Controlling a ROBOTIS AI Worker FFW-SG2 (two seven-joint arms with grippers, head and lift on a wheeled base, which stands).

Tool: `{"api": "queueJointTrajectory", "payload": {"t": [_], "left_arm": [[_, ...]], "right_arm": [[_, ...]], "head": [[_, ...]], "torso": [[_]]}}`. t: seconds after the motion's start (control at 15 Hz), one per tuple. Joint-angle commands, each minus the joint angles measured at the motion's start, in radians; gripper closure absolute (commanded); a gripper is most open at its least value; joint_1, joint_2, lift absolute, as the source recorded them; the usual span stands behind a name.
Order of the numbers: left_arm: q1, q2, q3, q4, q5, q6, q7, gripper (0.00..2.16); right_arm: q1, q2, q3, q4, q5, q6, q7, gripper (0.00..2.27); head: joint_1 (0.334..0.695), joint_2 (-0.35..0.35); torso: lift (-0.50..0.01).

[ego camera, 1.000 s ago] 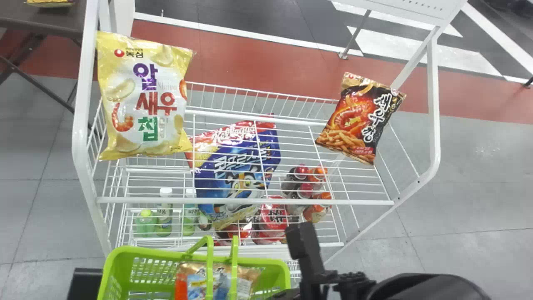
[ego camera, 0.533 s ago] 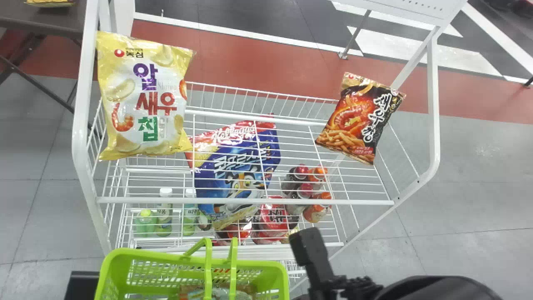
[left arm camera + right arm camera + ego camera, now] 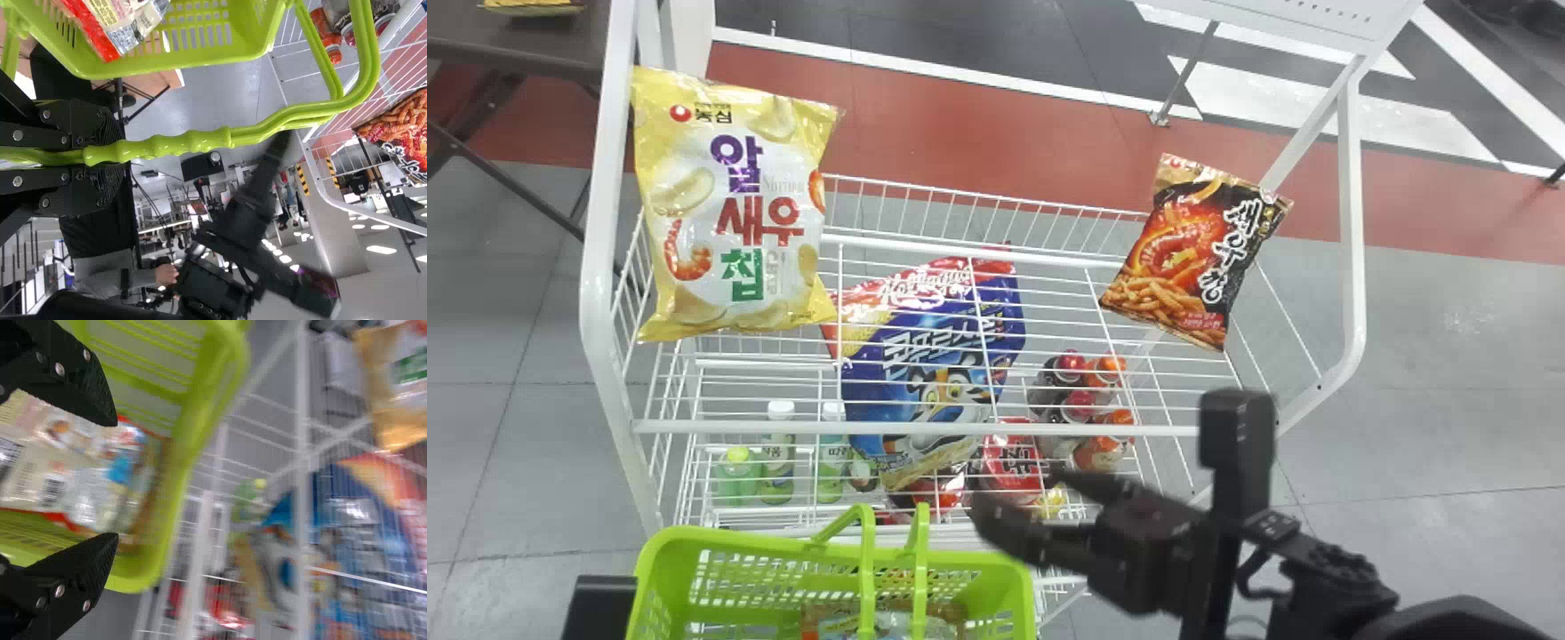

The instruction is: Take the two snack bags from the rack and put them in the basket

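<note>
Our left hand [image 3: 120, 155] grips the basket handle [image 3: 200, 141]; our open right hand [image 3: 113, 479] should pinch the dark bag [image 3: 1199, 253] gently, mid-body

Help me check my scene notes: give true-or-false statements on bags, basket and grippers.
1. The left gripper holds the handle of the basket. True.
2. The yellow bag and the black-and-orange bag lie on the rack. True.
3. The right gripper holds the yellow bag. False: its fingers are apart, nothing between them.
4. The basket is empty. False: packaged goods lie inside.
</note>
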Motion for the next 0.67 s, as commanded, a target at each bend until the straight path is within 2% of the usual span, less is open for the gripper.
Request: {"api": "queueJointTrajectory", "payload": {"t": [0.0, 0.13, 0.2, 0.33, 0.6], "left_arm": [[0.003, -0.012, 0.002, 0.014, 0.000, -0.026, -0.001, 1.57], [0.001, -0.012, 0.008, 0.029, 0.000, -0.035, -0.008, 1.57], [0.001, -0.012, 0.008, 0.040, 0.000, -0.042, -0.011, 1.57], [0.001, -0.012, 0.012, 0.078, -0.002, -0.075, -0.025, 1.57], [0.003, -0.012, 0.022, 0.103, -0.002, -0.078, -0.045, 1.57]], "right_arm": [[0.040, 0.023, 0.008, 0.034, 0.024, -0.316, -0.001, 0.07], [0.080, 0.035, 0.038, 0.101, 0.087, -0.565, -0.005, 0.07], [0.117, 0.043, 0.047, 0.153, 0.119, -0.767, -0.009, 0.07], [0.150, 0.055, 0.051, 0.278, 0.130, -1.053, -0.020, 0.07], [0.205, 0.072, 0.050, 0.315, 0.116, -1.154, -0.049, 0.07]], "head": [[0.695, -0.350], [0.695, -0.350], [0.695, -0.350], [0.695, -0.350], [0.695, -0.350]], "torso": [[-0.009], [-0.009], [-0.009], [-0.009], [-0.009]]}}
